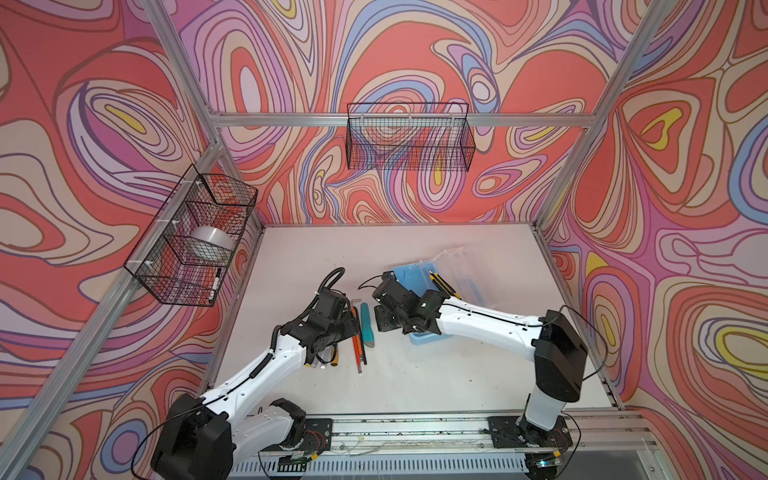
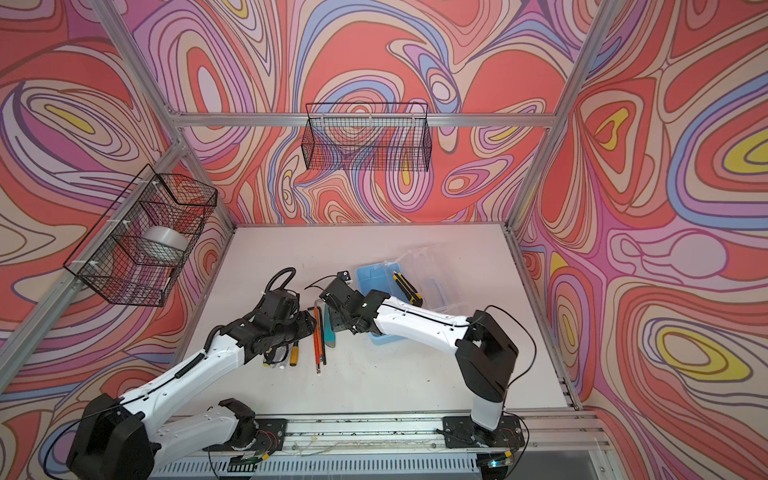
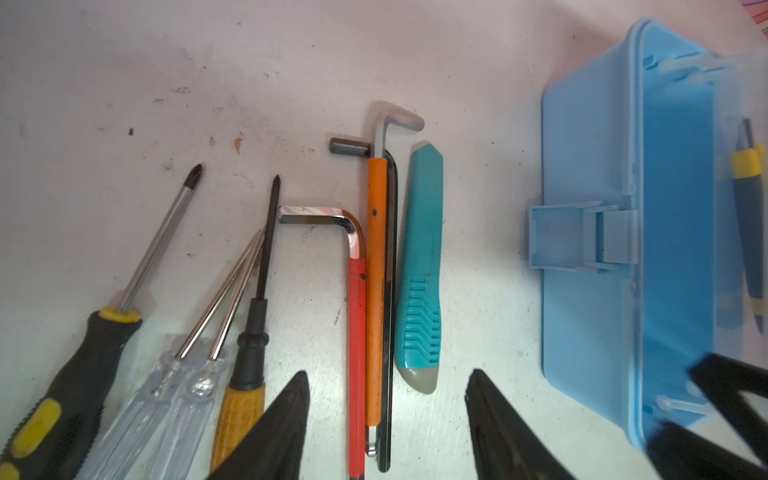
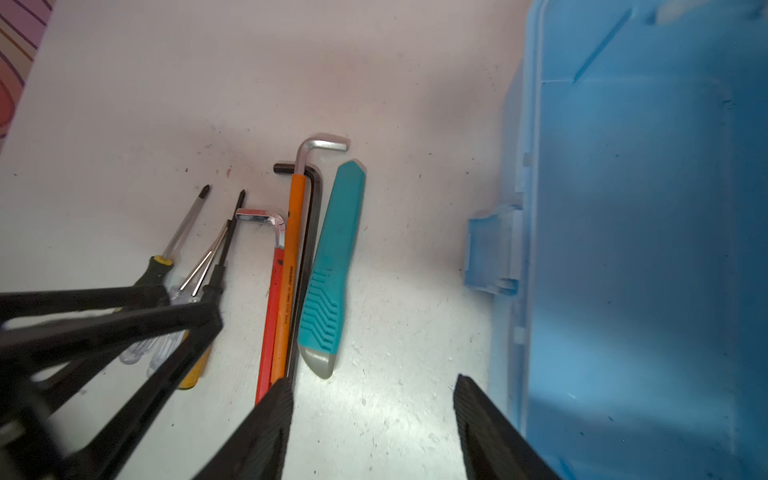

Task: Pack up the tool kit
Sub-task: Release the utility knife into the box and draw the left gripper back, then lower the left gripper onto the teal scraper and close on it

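Table (image 1: 415, 374) white, with light-blue box (image 1: 409, 274) on its right half, clear lid (image 1: 471, 266) thrown back, yellow-and-black knife (image 1: 444, 282) lying at the far rim, apparently on that lid. Left of the box and apart from it, loose tools laid side by side: teal knife (image 3: 419, 270) nearest the box, then hex keys (image 3: 376, 291) touching one another, then screwdrivers (image 3: 249, 332) fanned further left. Long axes of hex keys and teal knife running away from the robot, roughly parallel to the box wall carrying the latch (image 3: 582, 237).

Left gripper (image 3: 388, 374) directly over hex keys and teal knife, jaws apart and empty, opening set across those long axes; nearer of the two to the bundle. Right gripper (image 4: 374, 378) likewise spread and empty, over bare table between teal knife and box. Both arms stretched forward and low, wrists tipped down, close together above the row.

Likely next: straight drop and squeeze by the left, then short carry rightward into the box.
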Motion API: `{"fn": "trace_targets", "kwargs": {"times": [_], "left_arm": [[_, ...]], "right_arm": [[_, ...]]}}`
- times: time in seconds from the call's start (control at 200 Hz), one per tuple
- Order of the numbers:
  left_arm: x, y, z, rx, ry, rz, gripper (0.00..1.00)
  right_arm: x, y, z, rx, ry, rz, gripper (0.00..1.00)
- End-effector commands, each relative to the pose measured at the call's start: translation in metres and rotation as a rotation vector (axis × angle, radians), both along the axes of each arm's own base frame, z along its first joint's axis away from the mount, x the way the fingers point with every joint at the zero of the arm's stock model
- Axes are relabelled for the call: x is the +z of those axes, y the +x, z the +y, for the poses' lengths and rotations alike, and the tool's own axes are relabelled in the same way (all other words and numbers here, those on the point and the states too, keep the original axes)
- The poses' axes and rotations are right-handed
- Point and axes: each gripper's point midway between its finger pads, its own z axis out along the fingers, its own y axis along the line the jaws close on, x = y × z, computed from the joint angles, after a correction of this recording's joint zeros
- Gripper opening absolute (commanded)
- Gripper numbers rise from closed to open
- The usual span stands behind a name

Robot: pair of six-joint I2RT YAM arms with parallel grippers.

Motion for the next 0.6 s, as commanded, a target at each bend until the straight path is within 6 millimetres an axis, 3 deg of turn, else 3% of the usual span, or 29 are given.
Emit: {"fn": "trace_targets", "kwargs": {"times": [0.0, 0.105, 0.255, 0.596], "left_arm": [[0.009, 0.014, -0.014, -0.022, 0.060, -0.043, 0.57], [-0.002, 0.022, -0.028, -0.041, 0.094, -0.009, 0.55], [-0.016, 0.032, -0.046, -0.065, 0.128, 0.025, 0.52], [-0.046, 0.042, -0.050, -0.050, 0.197, 0.084, 0.49]], "right_arm": [[0.031, 0.000, -0.030, -0.065, -0.008, -0.072, 0.65], [0.040, -0.002, -0.052, -0.099, -0.015, -0.097, 0.65], [0.036, 0.004, -0.075, -0.133, 0.002, -0.084, 0.65], [0.033, 0.017, -0.102, -0.164, 0.053, -0.081, 0.65]]}}
